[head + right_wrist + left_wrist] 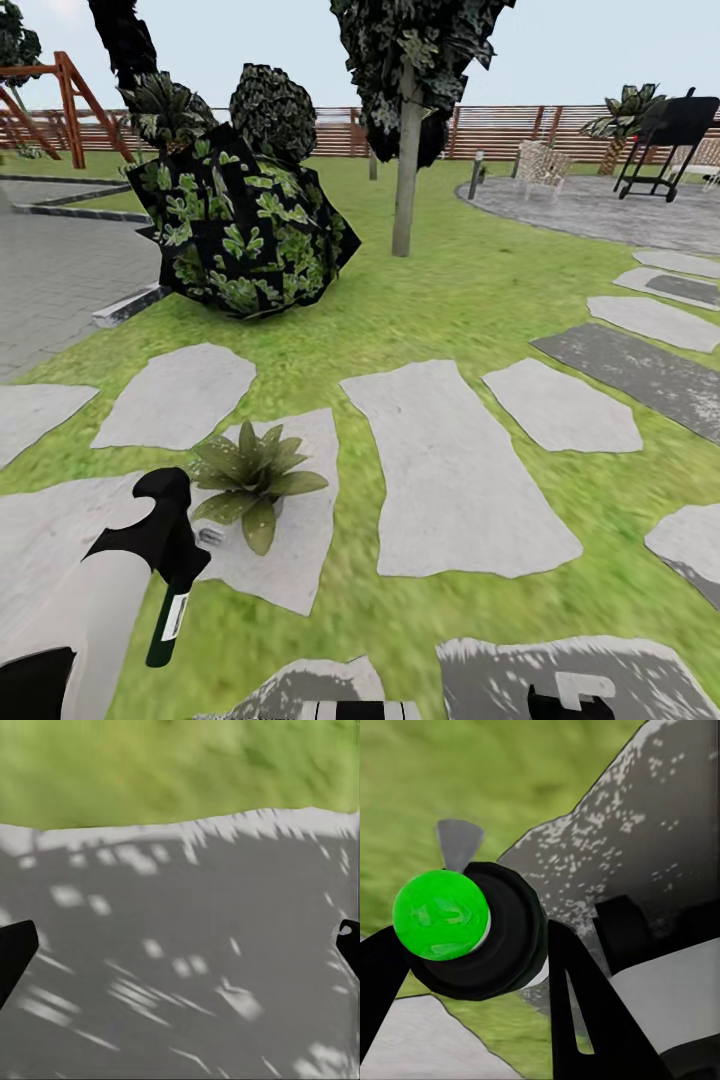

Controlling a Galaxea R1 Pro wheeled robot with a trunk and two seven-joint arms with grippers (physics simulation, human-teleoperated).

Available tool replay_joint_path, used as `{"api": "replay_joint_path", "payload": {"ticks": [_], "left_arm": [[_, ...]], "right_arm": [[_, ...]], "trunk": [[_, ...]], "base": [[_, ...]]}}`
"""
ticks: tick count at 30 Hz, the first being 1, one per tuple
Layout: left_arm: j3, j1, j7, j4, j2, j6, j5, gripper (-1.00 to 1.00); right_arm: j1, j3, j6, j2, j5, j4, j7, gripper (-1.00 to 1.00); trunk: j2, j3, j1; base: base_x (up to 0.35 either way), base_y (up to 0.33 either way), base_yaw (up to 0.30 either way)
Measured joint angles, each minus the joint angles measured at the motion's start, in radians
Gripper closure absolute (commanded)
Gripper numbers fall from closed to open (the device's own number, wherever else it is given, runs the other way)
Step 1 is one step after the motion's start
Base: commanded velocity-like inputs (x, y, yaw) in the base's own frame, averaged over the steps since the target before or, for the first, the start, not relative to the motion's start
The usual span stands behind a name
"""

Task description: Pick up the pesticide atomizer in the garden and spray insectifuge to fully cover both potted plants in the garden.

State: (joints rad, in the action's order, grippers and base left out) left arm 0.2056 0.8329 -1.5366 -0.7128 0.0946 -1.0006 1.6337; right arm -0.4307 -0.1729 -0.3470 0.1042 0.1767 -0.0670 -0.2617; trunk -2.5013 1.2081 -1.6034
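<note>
Dark green-black pesticide atomizer [168, 620] with a white label mark, its end glowing bright green in the left wrist view. Potted plant [250, 478]: dull olive-green pointed leaves. Lawn [460, 290] bright yellow-green; stepping stones [450, 470] pale grey, some darker and speckled. Big bush [240, 225] black, splashed with light green leaves. Fence [500, 130] reddish-brown slats.

— Where is the potted plant [250, 485] placed?
— On a stepping stone [290, 540] in the lawn [470, 290], just right of the left gripper [172, 560], by which the pesticide atomizer [168, 620] is held.
— And behind it?
— A bush [240, 225] and a tree trunk [405, 170], before the fence [500, 130].
</note>
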Motion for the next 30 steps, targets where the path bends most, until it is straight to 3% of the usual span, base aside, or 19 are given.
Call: {"api": "replay_joint_path", "payload": {"ticks": [9, 15, 21, 30], "left_arm": [[0.000, -0.001, 0.052, 0.002, 0.007, 0.000, 0.000, 1.00], [0.002, -0.004, 0.080, 0.002, 0.008, 0.000, 0.002, 1.00], [0.016, -0.019, 0.105, 0.000, 0.013, 0.000, 0.001, 1.00], [0.018, -0.015, 0.106, -0.018, 0.004, 0.000, -0.008, 1.00]], "right_arm": [[0.000, 0.000, 0.000, 0.000, 0.000, 0.000, 0.000, -1.00], [0.000, 0.001, 0.000, -0.001, 0.000, 0.000, 0.000, -1.00], [0.000, 0.000, 0.000, -0.001, 0.000, 0.000, 0.000, -1.00], [0.000, 0.001, 0.000, -0.001, 0.000, 0.000, 0.001, -1.00]], "trunk": [[0.000, 0.000, 0.000], [0.000, 0.000, 0.000], [0.000, 0.000, 0.000], [0.000, 0.000, 0.000]], "base": [[0.009, -0.272, 0.030], [0.178, -0.229, 0.247], [0.265, -0.026, 0.268], [0.016, 0.000, 0.064]]}}
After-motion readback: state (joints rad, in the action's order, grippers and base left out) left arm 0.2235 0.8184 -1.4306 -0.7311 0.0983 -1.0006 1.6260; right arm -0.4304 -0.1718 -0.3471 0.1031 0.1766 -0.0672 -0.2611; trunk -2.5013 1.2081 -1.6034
